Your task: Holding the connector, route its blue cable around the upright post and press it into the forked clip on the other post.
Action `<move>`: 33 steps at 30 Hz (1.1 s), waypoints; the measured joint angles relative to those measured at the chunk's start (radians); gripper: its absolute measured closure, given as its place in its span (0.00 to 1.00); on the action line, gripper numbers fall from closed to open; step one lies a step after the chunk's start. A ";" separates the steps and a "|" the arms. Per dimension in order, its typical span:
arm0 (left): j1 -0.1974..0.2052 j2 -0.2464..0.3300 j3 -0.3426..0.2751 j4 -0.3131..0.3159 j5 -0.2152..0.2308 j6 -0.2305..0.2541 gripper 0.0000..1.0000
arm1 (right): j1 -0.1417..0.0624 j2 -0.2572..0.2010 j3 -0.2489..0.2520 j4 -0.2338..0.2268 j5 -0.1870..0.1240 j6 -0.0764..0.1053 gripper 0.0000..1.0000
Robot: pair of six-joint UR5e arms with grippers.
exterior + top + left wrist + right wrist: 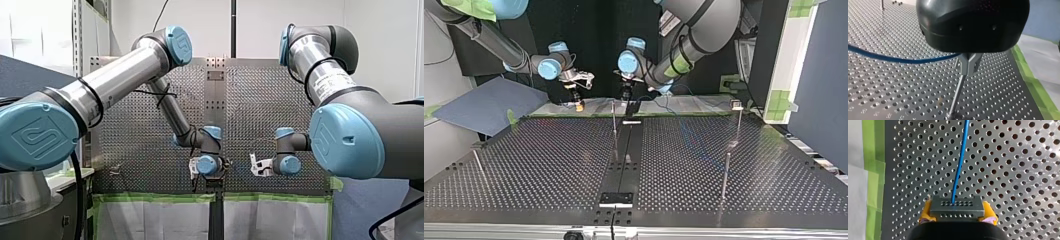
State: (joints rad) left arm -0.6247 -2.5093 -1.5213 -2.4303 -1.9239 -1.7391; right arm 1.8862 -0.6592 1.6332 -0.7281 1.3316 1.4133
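Note:
My right gripper [957, 214] is shut on the grey connector [958, 205], yellow pads on both its sides. The blue cable [959, 162] leaves the connector's face and runs straight ahead over the perforated table. In the left wrist view the blue cable [898, 60] sweeps in low and reaches the grey fingertips of my left gripper [956, 95]. My left gripper's black housing [973, 25] sits right above them. In the top view my left gripper [626, 95] hangs beside an upright post [614, 130], and my right gripper [576, 100] is to its left.
Green tape [873, 170] edges the table beside the connector, with white sheet beyond. More thin posts [725, 175] stand at the top view's right and one post [479, 165] at its left. A black strip [624, 160] runs down the table's middle. A blue-grey panel [484, 107] lies at the left.

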 joint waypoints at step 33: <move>0.071 -0.031 0.091 -0.063 0.101 -0.036 1.00 | -0.001 0.000 -0.036 -0.001 0.034 0.020 1.00</move>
State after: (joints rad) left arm -0.5533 -2.5398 -1.4303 -2.4935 -1.8233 -1.7749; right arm 1.8849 -0.6590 1.5975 -0.7291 1.3654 1.4337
